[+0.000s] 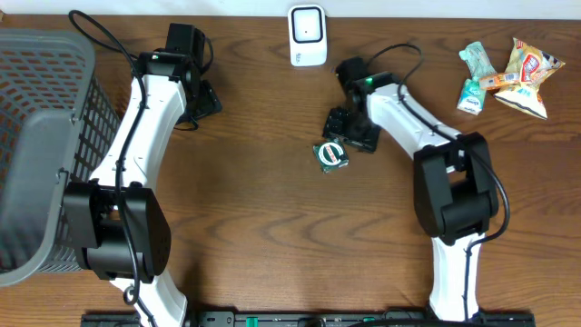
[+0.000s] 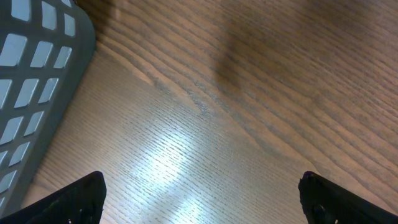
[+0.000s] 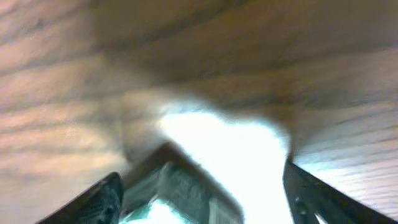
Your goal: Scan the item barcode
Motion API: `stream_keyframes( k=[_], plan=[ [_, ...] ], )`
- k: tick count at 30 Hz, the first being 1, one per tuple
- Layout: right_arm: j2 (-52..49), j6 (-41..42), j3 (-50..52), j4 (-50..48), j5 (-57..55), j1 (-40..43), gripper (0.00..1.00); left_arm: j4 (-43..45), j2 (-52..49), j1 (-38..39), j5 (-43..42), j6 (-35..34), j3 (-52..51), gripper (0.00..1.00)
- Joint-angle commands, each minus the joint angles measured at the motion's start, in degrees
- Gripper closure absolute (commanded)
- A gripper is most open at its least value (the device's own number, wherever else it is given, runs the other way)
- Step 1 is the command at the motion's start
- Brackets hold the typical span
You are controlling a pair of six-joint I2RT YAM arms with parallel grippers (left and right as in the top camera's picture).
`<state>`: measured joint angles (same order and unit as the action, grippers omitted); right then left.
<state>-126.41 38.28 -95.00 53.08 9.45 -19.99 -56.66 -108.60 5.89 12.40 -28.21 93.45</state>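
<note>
- Broadly, the wooden table (image 1: 272,236) fills the overhead view, and both arms reach across it from the near edge.
- At the left edge sits a grey mesh basket (image 1: 36,145). Its wall also shows in the upper left corner of the left wrist view.
- Near the top of the table, the left gripper (image 2: 202,193) hovers beside the basket, its fingers (image 2: 81,199) spread wide over bare wood with nothing between them.
- Toward the middle of the table, the right gripper (image 3: 202,186) is low over the wood, its jaws apart.
- In the top right corner lies a cluster of snack packets (image 1: 513,77), well apart from both grippers.
- Against the far edge stands a white scanner (image 1: 308,36), between the two arms and above the right gripper.
- Smallest is the item (image 1: 330,154), a green and white packet lying on the table just beside the right gripper's tips. In the blurred right wrist view it sits low between the fingers, nearer one of them, with a bright gap on the other side. I cannot tell whether either finger touches it.
</note>
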Motion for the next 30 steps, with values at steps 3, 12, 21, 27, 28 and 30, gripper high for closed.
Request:
stream_keyframes(
  k=[3,12,21,27,28,30],
  plan=[
    [0.4,-1.6,0.8,0.1,12.7,-0.2,0.24,-0.3,-0.6,0.0,1.2,0.7,-0.5,0.02],
    [1.4,0.8,0.5,7.2,6.8,1.1,0.07,-0.3,-0.6,0.0,1.2,0.7,-0.5,0.02],
    [1.5,-6.3,0.2,12.3,10.3,1.1,0.08,-0.3,-0.6,0.0,1.2,0.7,-0.5,0.02],
    [2.6,-7.0,-3.2,19.2,0.6,3.1,0.07,-0.3,-0.6,0.0,1.2,0.7,-0.5,0.02],
    [3.0,-6.8,-4.3,21.3,-0.8,3.7,0.07,-0.3,-0.6,0.0,1.2,0.7,-0.5,0.03],
    [4.4,-6.8,-6.9,25.3,-2.0,5.0,0.06,-0.3,-0.6,0.0,1.2,0.7,-0.5,0.02]
  ],
)
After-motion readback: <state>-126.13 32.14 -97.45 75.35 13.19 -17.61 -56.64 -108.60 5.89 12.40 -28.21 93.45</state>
